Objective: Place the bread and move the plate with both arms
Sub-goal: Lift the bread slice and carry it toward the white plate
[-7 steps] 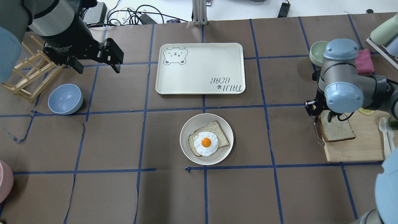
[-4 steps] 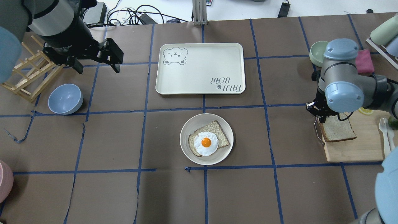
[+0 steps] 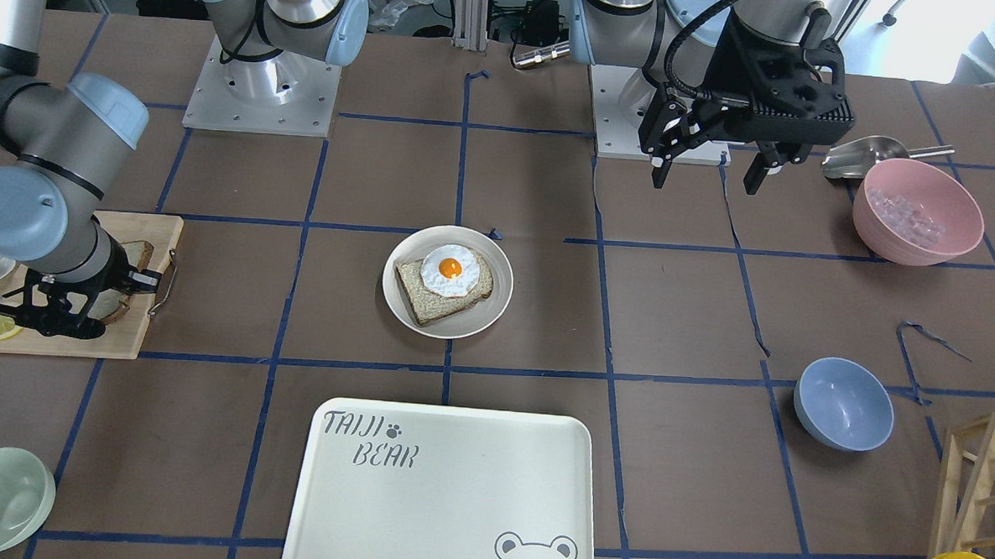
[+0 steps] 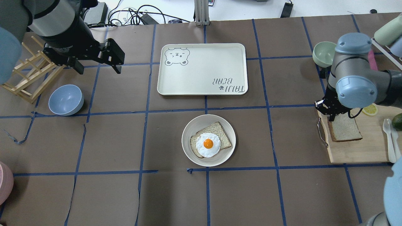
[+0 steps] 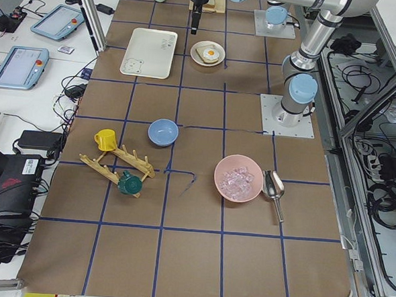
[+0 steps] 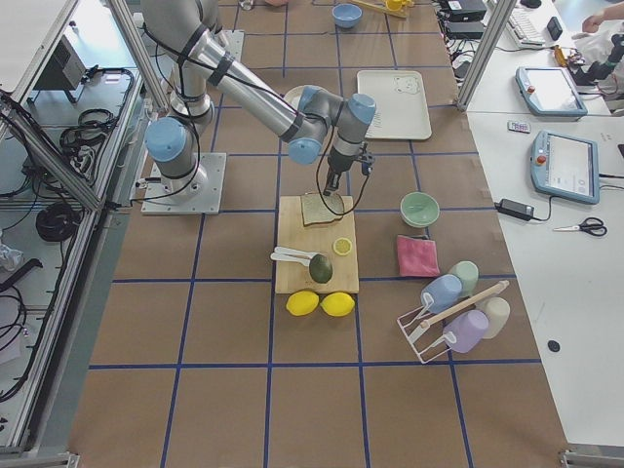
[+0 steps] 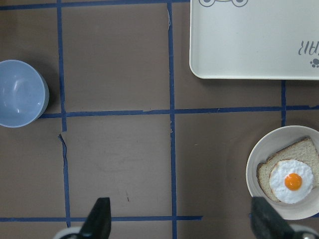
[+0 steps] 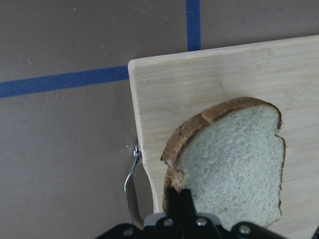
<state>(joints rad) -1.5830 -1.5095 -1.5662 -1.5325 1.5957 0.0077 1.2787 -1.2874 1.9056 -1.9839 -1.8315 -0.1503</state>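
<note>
The bread (image 4: pixel 346 129) is a pale slice with a brown crust, over the wooden cutting board (image 4: pixel 361 152) at the right. My right gripper (image 4: pixel 331 118) is shut on the slice's far left edge. In the right wrist view the bread (image 8: pixel 234 164) hangs tilted above the board with a finger (image 8: pixel 179 199) on its crust. The off-white plate (image 4: pixel 188 131) sits at the table's centre and holds a darker slice topped with a fried egg (image 4: pixel 208 144). My left gripper (image 4: pixel 99 69) hovers open and holds nothing, far left of the plate (image 7: pixel 254 167).
A bear-print tray (image 4: pixel 202 69) lies beyond the plate. A blue bowl (image 4: pixel 66 99) and a wooden rack (image 4: pixel 28 78) are at the left. A green bowl (image 4: pixel 322 53) stands behind the board, which also carries cutlery (image 4: pixel 389 138) and a lemon slice (image 4: pixel 370 109). A pink bowl (image 3: pixel 916 210) stands near the left arm's base.
My right gripper has moved only slightly over the cutting board, and the bread is about where it was. The left arm and the plate have not moved.
</note>
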